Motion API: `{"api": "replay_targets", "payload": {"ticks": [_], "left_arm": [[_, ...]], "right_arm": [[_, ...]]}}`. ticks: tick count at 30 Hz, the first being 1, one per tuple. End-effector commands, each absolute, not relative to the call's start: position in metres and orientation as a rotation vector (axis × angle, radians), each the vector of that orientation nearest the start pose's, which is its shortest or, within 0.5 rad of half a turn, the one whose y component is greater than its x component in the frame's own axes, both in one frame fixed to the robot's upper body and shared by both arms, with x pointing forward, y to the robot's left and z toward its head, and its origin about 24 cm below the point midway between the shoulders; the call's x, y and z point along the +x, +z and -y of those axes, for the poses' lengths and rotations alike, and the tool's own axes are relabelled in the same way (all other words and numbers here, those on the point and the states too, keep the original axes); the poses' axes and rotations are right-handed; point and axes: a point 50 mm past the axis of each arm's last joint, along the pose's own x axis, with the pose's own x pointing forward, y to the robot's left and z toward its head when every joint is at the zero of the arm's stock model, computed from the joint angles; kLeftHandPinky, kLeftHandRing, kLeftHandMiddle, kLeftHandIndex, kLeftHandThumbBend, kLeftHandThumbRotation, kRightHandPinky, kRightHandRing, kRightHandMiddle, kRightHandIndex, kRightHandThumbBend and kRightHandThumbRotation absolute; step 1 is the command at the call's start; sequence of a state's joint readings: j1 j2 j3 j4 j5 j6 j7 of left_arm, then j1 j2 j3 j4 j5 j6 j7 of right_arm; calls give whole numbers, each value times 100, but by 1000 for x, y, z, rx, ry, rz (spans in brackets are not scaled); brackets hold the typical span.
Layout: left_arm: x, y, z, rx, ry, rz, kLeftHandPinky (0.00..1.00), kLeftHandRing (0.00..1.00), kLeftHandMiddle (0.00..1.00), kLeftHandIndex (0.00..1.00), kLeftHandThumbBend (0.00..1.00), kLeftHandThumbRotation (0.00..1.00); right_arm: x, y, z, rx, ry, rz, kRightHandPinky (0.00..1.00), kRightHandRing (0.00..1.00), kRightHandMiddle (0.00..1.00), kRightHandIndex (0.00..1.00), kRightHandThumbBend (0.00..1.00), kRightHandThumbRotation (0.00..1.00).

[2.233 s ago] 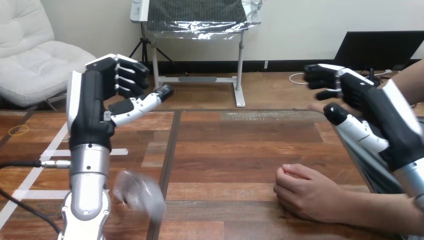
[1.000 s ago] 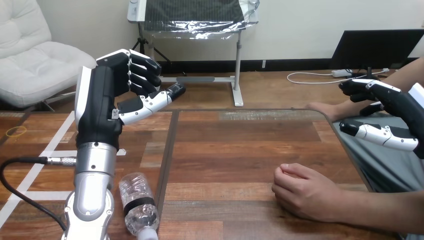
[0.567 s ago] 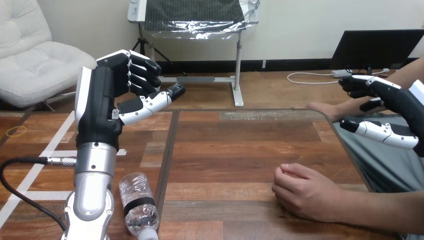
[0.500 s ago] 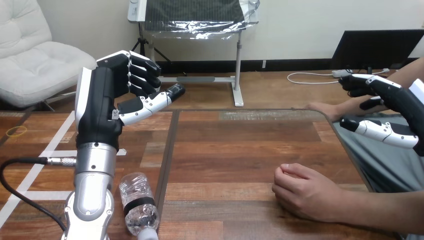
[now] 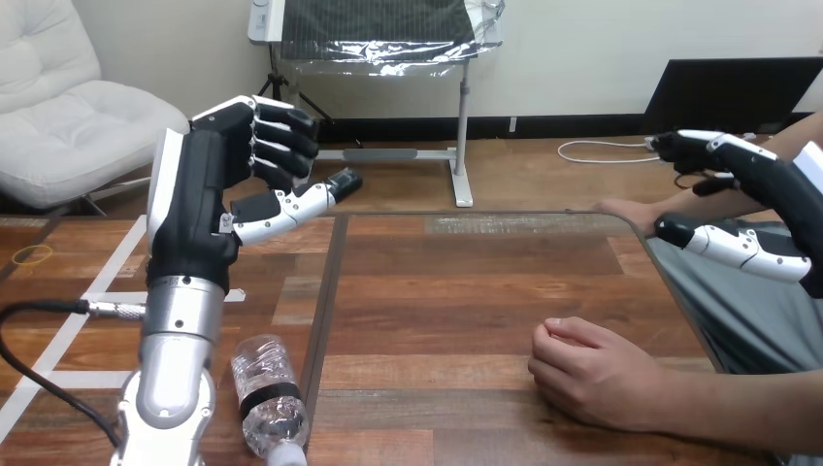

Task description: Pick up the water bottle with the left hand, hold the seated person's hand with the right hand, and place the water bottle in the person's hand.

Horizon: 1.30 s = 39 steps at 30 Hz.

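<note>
Lying sideways, the water bottle (image 5: 265,390) looks light, crushable and slick; better gripped at its banded middle. Left hand (image 5: 199,209) above it hangs nearly closed and right hand (image 5: 776,194) well to its right loosely open, both empty.

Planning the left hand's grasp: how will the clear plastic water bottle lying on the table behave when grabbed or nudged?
The clear plastic water bottle lies on its side on the wooden table, so a nudge would probably roll it. Its thin clear wall will likely dent under a squeeze.
</note>
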<state>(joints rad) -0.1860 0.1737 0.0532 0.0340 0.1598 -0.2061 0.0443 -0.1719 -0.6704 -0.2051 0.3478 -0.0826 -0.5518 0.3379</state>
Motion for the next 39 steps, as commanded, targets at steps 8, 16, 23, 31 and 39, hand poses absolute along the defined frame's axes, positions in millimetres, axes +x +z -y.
{"api": "replay_targets", "payload": {"ticks": [8,16,23,31,39], "left_arm": [[286,128,-193,502,-31,455,67,76,78,75,87,5],[289,136,-204,639,-80,463,79,83,83,82,94,20],[290,148,-216,761,-147,445,79,85,85,84,98,24],[293,162,-225,875,-221,450,72,84,86,85,100,22],[295,176,-231,980,-315,455,66,83,86,84,100,21]], "right_arm": [[264,145,276,-780,217,445,75,82,83,83,77,76],[260,147,270,-753,232,463,75,81,83,83,81,77],[255,147,264,-727,242,473,76,81,82,83,84,78],[251,149,256,-720,264,496,77,82,82,82,86,79],[247,148,248,-694,298,525,78,82,82,82,84,80]]}}
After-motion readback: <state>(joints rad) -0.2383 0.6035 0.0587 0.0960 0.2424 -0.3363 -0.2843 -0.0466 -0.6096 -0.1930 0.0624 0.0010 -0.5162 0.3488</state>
